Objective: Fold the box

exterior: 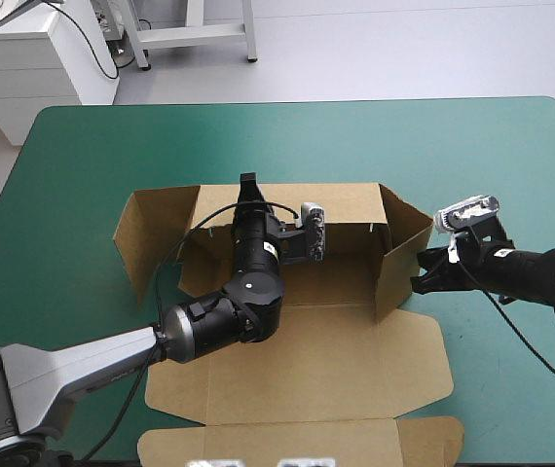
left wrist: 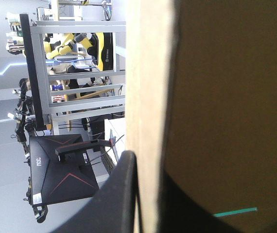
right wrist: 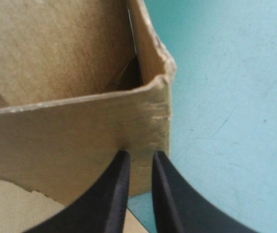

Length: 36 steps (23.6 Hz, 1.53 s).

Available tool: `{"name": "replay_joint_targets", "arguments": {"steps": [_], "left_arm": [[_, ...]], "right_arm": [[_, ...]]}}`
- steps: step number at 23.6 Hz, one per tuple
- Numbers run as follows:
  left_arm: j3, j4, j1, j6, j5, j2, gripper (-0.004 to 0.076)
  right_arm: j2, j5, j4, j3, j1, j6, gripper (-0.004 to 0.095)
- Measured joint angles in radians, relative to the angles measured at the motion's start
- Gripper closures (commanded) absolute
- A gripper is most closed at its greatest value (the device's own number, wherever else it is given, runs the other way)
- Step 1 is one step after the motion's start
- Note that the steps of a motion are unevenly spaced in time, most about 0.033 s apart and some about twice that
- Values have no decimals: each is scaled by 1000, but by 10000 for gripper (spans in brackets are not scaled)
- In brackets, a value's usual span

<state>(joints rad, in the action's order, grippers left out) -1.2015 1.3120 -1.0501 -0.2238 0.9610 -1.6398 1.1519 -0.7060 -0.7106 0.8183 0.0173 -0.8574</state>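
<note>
- The flat-cut brown cardboard box [exterior: 355, 360], walls half raised, sat mid-table on the teal-green table cover [exterior: 83, 156].
- The left black-fingered gripper [exterior: 248, 185] pinched its 12 o'clock wall.
- The right black-fingered gripper [exterior: 422, 274], nearly closed and holding nothing, met the 3 o'clock wall.

The table [exterior: 511, 146] wears a teal-green cover [exterior: 73, 175], and one thing lies directly on it: the brown box [exterior: 355, 350]. The box's floor and its lid panel lie flat on the cover, and its back and side walls stand raised. Bare cover spreads wide beyond the box and on both sides of it, narrower on the side nearest the robot, where the box's front flap reaches the table's edge
</note>
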Motion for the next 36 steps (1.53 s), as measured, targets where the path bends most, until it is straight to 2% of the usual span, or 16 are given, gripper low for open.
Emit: {"name": "replay_joint_targets", "arguments": {"steps": [2,5,8,14,24,26,33,36], "left_arm": [[0,0,0,0,0,0,731],[0,0,0,0,0,0,731],[0,0,0,0,0,0,731],[0,0,0,0,0,0,731],[0,1,0,0,0,0,731],[0,1,0,0,0,0,731],[0,1,0,0,0,0,731],[0,2,0,-1,0,0,731]], "right_arm": [[0,2,-7,0,0,-41,331],[0,2,-8,0,0,-93,252],[1,-6,-24,0,0,-150,253],[48,-50,-128,0,0,-314,253],[74,-37,-193,-4,-21,-300,253],[67,13,-200,-25,-69,-283,253],[62,338,-225,-124,-295,-207,255],[62,477,-273,-151,-382,-165,291]]}}
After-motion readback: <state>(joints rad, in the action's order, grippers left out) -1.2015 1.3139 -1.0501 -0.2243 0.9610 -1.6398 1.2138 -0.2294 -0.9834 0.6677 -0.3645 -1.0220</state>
